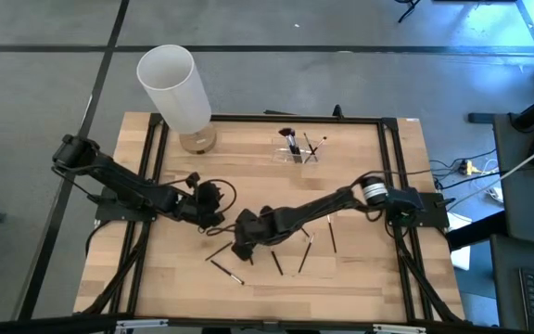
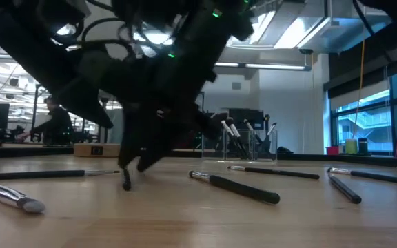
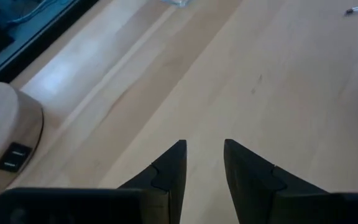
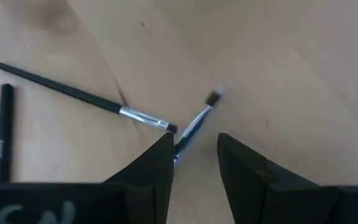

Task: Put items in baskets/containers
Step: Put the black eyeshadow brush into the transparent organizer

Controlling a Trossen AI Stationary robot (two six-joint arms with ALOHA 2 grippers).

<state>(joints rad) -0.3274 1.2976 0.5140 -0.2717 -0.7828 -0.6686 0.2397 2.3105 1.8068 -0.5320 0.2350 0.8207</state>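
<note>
Nearest me, low on the left, lies a brush [image 2: 12, 196]: black stick handle, silver ferrule, pale soft head, flat on the wood table [image 1: 360, 288]. Table = light planks, smooth, black metal frame round it.

R gripper [image 4: 194, 140] is down at table centre, near side, among the loose brushes [image 1: 290, 252], which are thin black rods scattered in front of and to the right of it. Its fingers are parted w/ a small gap. One short brush w/ shiny ferrule [image 4: 191, 132] sits at the inner edge of one finger, angled; it isn't pinched between both. A longer silver-banded brush [image 4: 82, 96] lies just beside it, tips nearly meeting.

L gripper [image 3: 204, 146] hovers just left of the R one, dark wedge-shaped fingers apart, nothing between them, bare wood below.

Organizer [image 1: 299, 153], clear plastic and boxy, stands far centre w/ a few brushes upright in it. Far left: tall white cylinder [image 1: 172, 88] lamp w/ a small round tan wooden base.
</note>
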